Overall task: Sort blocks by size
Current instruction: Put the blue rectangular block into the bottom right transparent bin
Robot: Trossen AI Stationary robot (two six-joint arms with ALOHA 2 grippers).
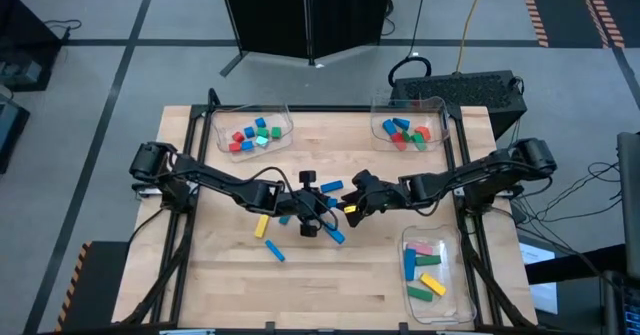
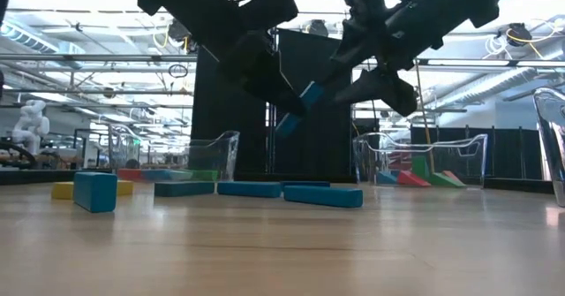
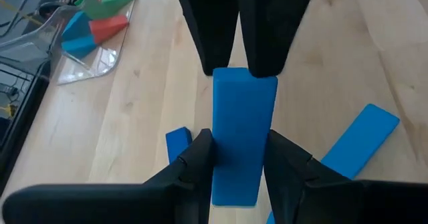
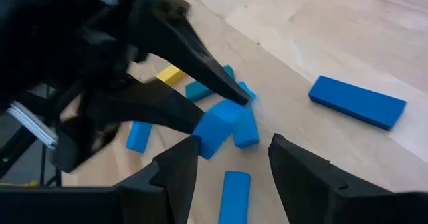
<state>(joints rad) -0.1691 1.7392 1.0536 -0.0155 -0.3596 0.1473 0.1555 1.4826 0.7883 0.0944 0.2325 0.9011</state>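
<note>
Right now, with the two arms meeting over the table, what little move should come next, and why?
Probably the right fingers should ease forward around the blue block's free end, then close. The left fingers are clamped on that block, up off the table, while the right fingers stand open just short of it, so it looks like a handover.

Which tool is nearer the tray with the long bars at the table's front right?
Right. The right tool hangs mid-table, on the long-bar tray's side; the left tool, shut on a blue bar, sits just beyond it, farther from that tray.
</note>
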